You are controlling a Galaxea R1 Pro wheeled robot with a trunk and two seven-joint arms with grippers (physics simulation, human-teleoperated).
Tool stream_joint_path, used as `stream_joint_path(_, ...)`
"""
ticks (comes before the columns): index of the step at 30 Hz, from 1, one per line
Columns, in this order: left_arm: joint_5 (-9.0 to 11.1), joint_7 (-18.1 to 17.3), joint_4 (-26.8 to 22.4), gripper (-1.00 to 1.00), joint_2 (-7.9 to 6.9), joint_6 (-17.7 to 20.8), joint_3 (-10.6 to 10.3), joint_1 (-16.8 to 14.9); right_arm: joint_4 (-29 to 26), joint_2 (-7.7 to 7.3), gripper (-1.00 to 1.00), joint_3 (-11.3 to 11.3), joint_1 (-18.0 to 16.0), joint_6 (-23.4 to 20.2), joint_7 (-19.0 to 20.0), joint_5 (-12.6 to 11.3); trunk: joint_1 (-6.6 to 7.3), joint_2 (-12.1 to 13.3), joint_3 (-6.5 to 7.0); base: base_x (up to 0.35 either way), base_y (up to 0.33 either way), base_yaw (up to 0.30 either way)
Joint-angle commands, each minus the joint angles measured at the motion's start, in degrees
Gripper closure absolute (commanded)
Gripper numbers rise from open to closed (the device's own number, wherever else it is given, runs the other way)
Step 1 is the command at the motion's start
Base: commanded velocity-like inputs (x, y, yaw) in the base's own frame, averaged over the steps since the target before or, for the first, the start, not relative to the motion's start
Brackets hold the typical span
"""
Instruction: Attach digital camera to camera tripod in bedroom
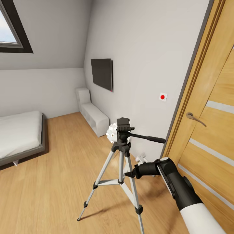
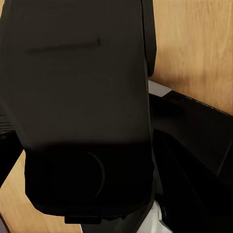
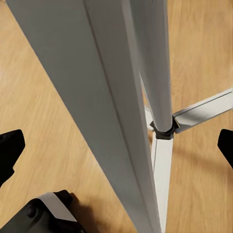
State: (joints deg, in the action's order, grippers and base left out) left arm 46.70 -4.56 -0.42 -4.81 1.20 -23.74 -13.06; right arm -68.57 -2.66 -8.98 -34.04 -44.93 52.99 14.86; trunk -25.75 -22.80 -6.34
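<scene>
The camera tripod point(image 1: 121, 152) stands on the wood floor of the bedroom, silver legs spread, its black pan handle point(image 1: 148, 138) pointing right. A small black boxy block point(image 1: 123, 123) tops its head; I cannot tell whether this is the digital camera or part of the head. My right gripper point(image 1: 129, 174) is low beside the tripod's right-hand leg. In the right wrist view the right gripper point(image 3: 116, 150) is open, with the silver legs point(image 3: 111, 97) between its widely spread fingertips and touching neither. The left wrist view is close on a black panel point(image 2: 82, 107), and the fingers there are unclear.
A wooden door point(image 1: 211, 130) with a lever handle is close on the right. The white wall behind the tripod carries a dark screen point(image 1: 101, 74) and a red-dot switch point(image 1: 163, 96). A white bench point(image 1: 94, 117) runs along that wall. The grey bed point(image 1: 19, 136) is at left.
</scene>
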Motion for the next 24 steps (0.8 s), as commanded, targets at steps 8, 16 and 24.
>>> stream_joint_path(8,0.5,-0.2,0.0,1.0,-0.02,0.1,-0.4,0.0,0.1,0.15,-1.0,0.3,-0.1,0.0,0.4,0.6,-0.03,-0.1,-0.12,0.0,0.0,0.0)
stream_joint_path(16,0.5,-0.2,0.0,1.0,-0.02,0.1,-0.4,0.0,1.5,1.72,-1.0,2.2,-0.1,0.1,0.0,0.5,-0.03,-0.1,-0.12,0.0,0.0,0.0)
stream_joint_path(24,0.5,-0.2,0.0,1.0,-0.02,0.1,-0.4,0.0,3.0,3.26,-1.0,3.6,-0.1,2.2,-1.6,0.5,-0.03,-0.1,-0.12,0.0,0.0,0.0)
